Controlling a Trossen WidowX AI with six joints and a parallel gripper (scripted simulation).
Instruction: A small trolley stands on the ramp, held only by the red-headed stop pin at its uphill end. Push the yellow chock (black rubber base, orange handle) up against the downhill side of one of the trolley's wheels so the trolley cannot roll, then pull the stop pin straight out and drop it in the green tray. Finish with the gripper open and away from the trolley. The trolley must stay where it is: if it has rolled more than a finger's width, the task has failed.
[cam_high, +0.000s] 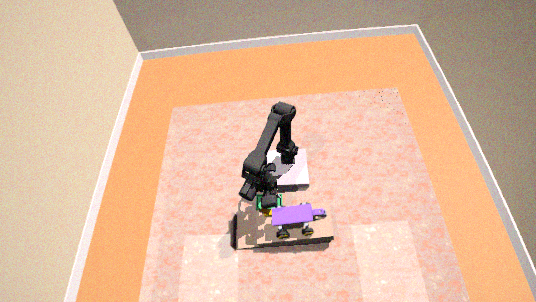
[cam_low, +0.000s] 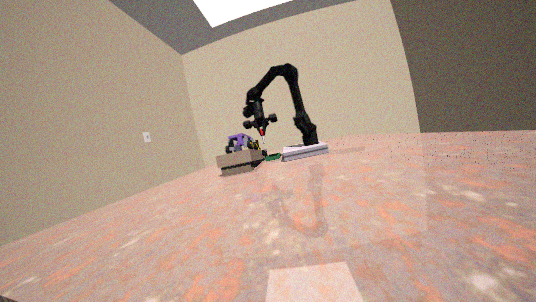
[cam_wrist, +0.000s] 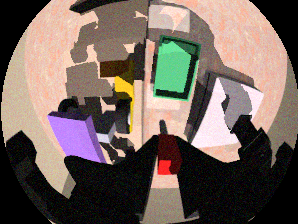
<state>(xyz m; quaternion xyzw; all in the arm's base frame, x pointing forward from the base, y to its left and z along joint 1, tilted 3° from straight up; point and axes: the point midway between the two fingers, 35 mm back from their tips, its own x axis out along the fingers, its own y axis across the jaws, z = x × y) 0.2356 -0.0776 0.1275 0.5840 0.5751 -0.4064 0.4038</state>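
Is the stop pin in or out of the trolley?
Out: the tool is shut on the red-headed stop pin, carried above the green tray, apart from the purple trolley.

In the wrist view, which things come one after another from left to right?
Purple trolley → yellow chock → red-headed stop pin held in the hand → green tray → white base plate.

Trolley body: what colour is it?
Purple trolley body, clearest in the top view.

arm (cam_high: 264, 142) bent forward, hand (cam_wrist: 166, 141) pointing down, clamped on something red
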